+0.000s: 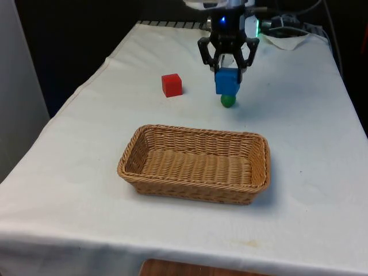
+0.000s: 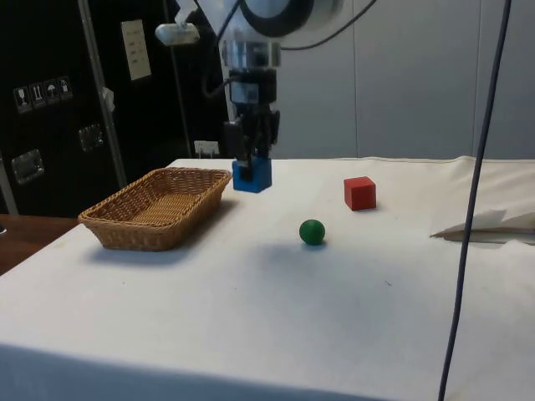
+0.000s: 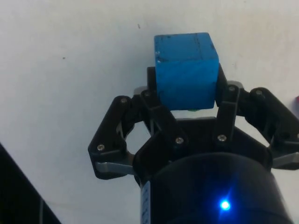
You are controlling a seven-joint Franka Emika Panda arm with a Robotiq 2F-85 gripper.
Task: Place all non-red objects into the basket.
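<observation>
My gripper (image 1: 227, 73) hangs in the air, shut on a blue cube (image 1: 227, 81) (image 2: 252, 174) (image 3: 186, 71). The cube is held well above the cloth, beyond the far rim of the wicker basket (image 1: 195, 164) (image 2: 155, 206). A green ball (image 1: 228, 100) (image 2: 312, 231) lies on the cloth just below the cube in the front view. A red cube (image 1: 171, 85) (image 2: 359, 193) rests on the cloth to the front view's left of the gripper. The basket holds nothing.
Crumpled white paper (image 1: 293, 40) (image 2: 493, 225) lies at the far end of the table, to the front view's right. A wooden surface (image 2: 21, 238) stands beside the table past the basket in the side view.
</observation>
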